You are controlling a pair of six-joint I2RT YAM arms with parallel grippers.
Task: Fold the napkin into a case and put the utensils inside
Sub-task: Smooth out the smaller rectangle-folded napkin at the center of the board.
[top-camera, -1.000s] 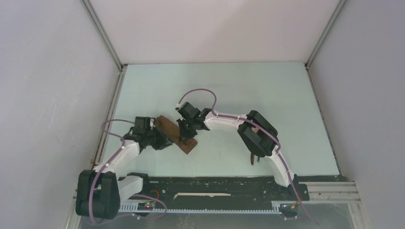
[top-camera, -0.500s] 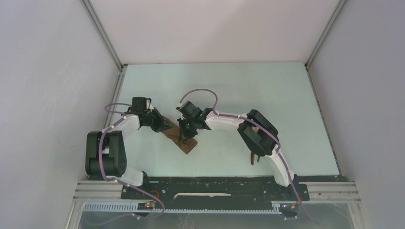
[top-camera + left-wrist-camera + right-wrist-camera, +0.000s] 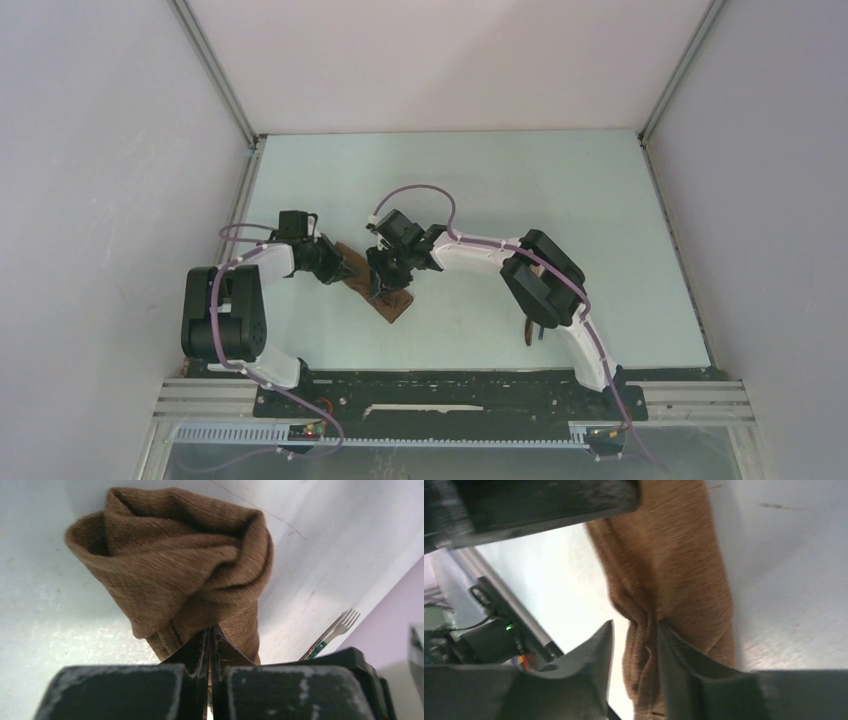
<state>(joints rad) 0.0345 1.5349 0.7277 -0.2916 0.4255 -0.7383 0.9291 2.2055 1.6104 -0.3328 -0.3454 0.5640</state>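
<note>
The left gripper [image 3: 338,264] has its fingers pressed together at the far-left end of the napkin [image 3: 393,304]. In the left wrist view the tips meet right against the brown cloth. I cannot tell whether a ply is caught between them or they only touch it. Just ahead of those tips the cloth bunches into a loose roll with overlapping folds.

From there the napkin runs as a narrow strip down and to the right, towards the arm bases. Its long axis lies roughly in line with the left fingers and with the right ones.

The right gripper [image 3: 385,278] sits over the middle of that strip, close to the left gripper. Its jaws stand apart, straddling a raised crease. In the right wrist view a sliver of pale table [image 3: 480,180] shows between one finger and the fabric, so it is not clamped.

The utensils [image 3: 530,332] lie well to the right of both grippers, half hidden beside the right arm's elbow. The left wrist view catches a fork [image 3: 334,629] in the distance. They are on the right gripper's side, so that arm is much the nearer one to fetch them. Filling the case probably means carrying them leftward and lining them up with the strip's diagonal.
</note>
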